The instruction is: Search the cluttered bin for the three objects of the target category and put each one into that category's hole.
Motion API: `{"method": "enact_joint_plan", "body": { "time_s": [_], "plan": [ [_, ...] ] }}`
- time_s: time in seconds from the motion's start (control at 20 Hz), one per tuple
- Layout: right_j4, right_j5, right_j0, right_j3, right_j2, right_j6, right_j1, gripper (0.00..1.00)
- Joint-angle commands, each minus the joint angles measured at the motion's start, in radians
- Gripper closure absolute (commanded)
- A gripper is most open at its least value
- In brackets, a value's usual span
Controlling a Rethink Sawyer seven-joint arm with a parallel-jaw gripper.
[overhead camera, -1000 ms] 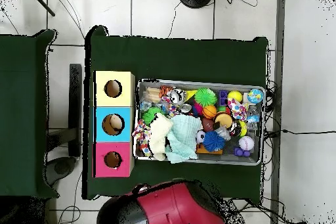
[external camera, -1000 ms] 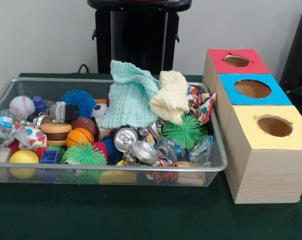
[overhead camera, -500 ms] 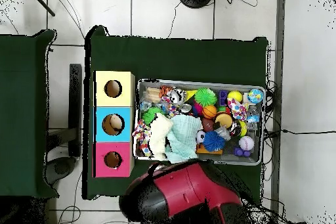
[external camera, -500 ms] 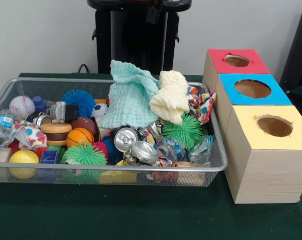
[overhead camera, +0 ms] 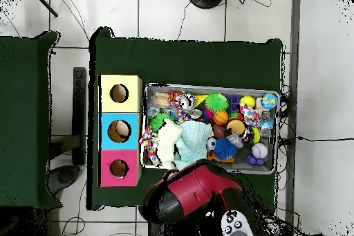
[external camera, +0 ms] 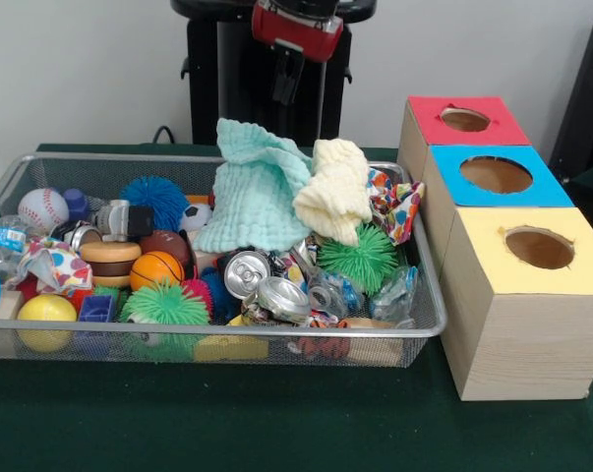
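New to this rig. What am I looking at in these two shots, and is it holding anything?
It is one red and black robot arm beside a green table. One camera faces it across the table; the other looks straight down.

On the table sits a wire bin crammed with balls, crushed cans, spiky toys and two cloths, a mint cloth and a cream cloth. Beside it stand three boxes with holes: red box, blue box, yellow box.

Nothing appears held; the arm hangs above the bin's far side, and its jaws are closed and empty.
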Motion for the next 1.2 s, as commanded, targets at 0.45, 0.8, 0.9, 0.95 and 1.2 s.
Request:
{"method": "enact_joint_plan", "body": {
  "time_s": [0.45, 0.8, 0.9, 0.95, 1.2],
  "plan": [
    [-0.125, -0.231, 0.140, -0.148, -0.263, 0.164, 0.165, 1.00],
    [-0.114, -0.294, 0.068, -0.187, -0.241, 0.039, 0.206, 1.00],
    [-0.108, -0.306, 0.030, -0.193, -0.210, -0.002, 0.217, 1.00],
    [-0.109, -0.318, 0.012, -0.196, -0.196, -0.015, 0.225, 1.00],
    [-0.125, -0.351, -0.080, -0.217, -0.123, -0.083, 0.265, 1.00]
  ]
}}
